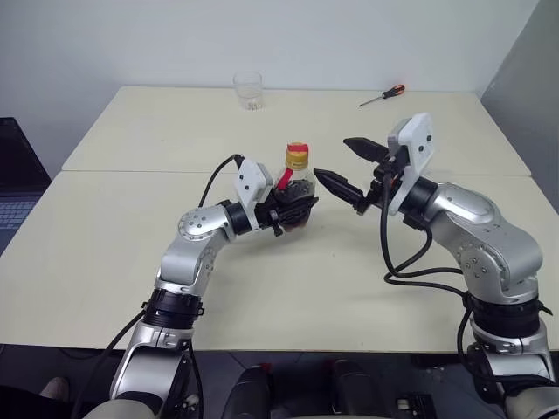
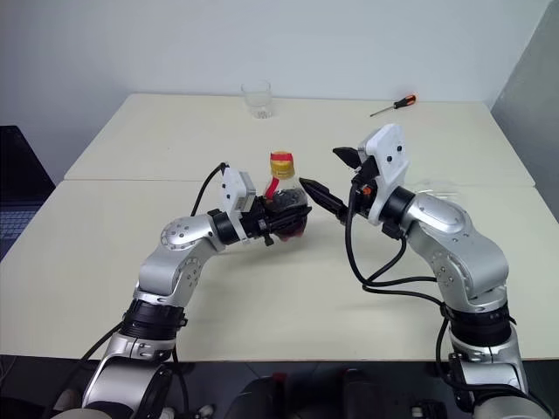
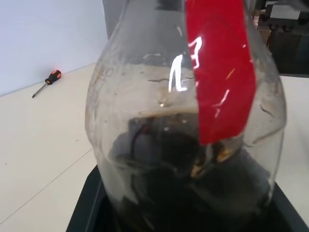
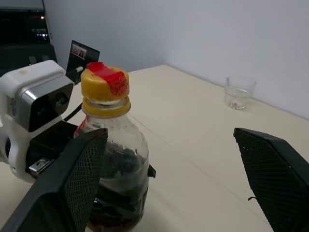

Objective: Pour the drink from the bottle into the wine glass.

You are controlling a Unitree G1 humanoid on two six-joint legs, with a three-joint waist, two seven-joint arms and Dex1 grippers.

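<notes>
The left pincer (image 1: 293, 205) is clamped on the bulbous body of the bottle (image 1: 298, 188), a small clear plastic bottle with a yellow cap (image 4: 104, 85) and a strip of red tape running from the cap down the neck and side. The bottle is upright near the middle of the cream table (image 1: 122, 253), roughly at the centre of the clock face as seen from the head camera. Whether its base rests on the table or hangs just above it cannot be told. The drink (image 4: 118, 191), dark and nearly black, fills only the lower part of the bottle; the upper body is clear, as the left wrist view shows from close up.

The right pincer (image 1: 345, 168) is spread wide and grips nothing. It sits at about 3 o'clock from the bottle, just beside it, and points toward it. In the right wrist view its two black fingers (image 4: 72, 188) stand either side of the frame with the capped bottle near one of them, apart from both.

A short clear tumbler (image 1: 248, 91) stands at 12 o'clock near the table's far edge, well apart from the bottle. A screwdriver (image 1: 383, 95) with an orange-and-black handle lies at about 1 o'clock, also near the far edge.
</notes>
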